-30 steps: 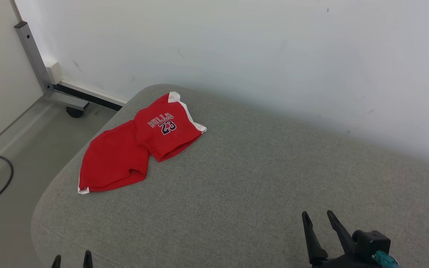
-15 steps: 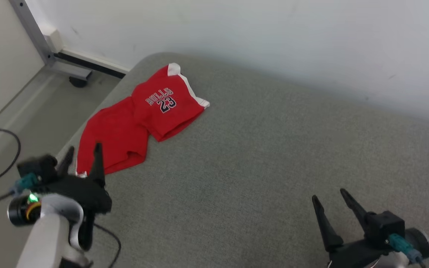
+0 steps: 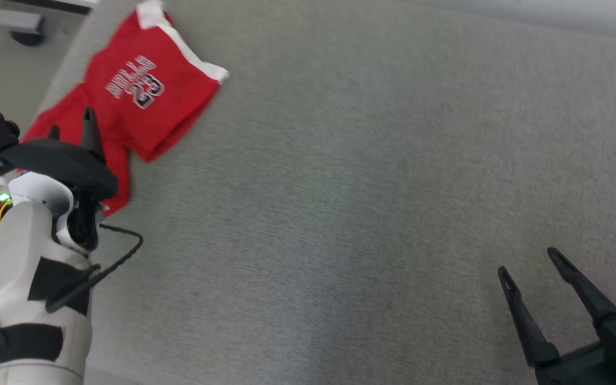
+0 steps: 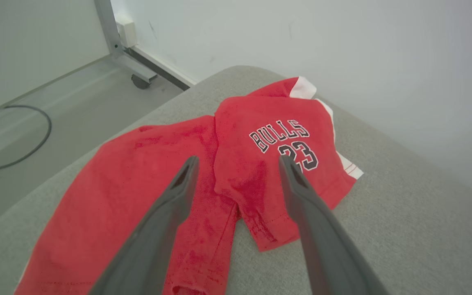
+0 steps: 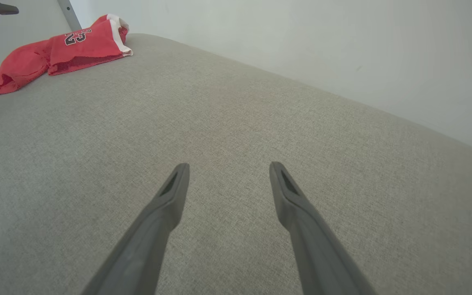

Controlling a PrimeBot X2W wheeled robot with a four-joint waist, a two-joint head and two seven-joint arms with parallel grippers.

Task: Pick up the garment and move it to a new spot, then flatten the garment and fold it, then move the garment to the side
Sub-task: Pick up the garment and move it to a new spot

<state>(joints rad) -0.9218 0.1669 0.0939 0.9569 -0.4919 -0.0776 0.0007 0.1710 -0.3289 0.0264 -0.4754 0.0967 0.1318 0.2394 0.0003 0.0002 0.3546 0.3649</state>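
Observation:
The garment [image 3: 142, 101] is a red piece with white trim and "BULLS 23" print, lying crumpled near the far left corner of the grey cushion. My left gripper [image 3: 71, 123] hovers open over its near, plain red part. In the left wrist view the garment [image 4: 252, 164] spreads below the left gripper [image 4: 239, 159], whose fingers are wide apart with nothing between them. My right gripper [image 3: 528, 262] stands open at the lower right, far from the cloth, over bare cushion. The right wrist view has the right gripper [image 5: 228, 165] open and the garment [image 5: 55, 49] far off at the upper left.
The grey cushion [image 3: 340, 187] runs wide to the right, its rounded left edge just beside the garment. A white wall [image 4: 342, 49] stands behind it. On the floor to the left are a black cable [image 4: 35, 139] and a metal frame with a caster [image 4: 139, 80].
The head camera has tilted down and turned, shifting the whole picture. My left arm has come up into view and reached forward over the garment's near end. Both grippers stay open.

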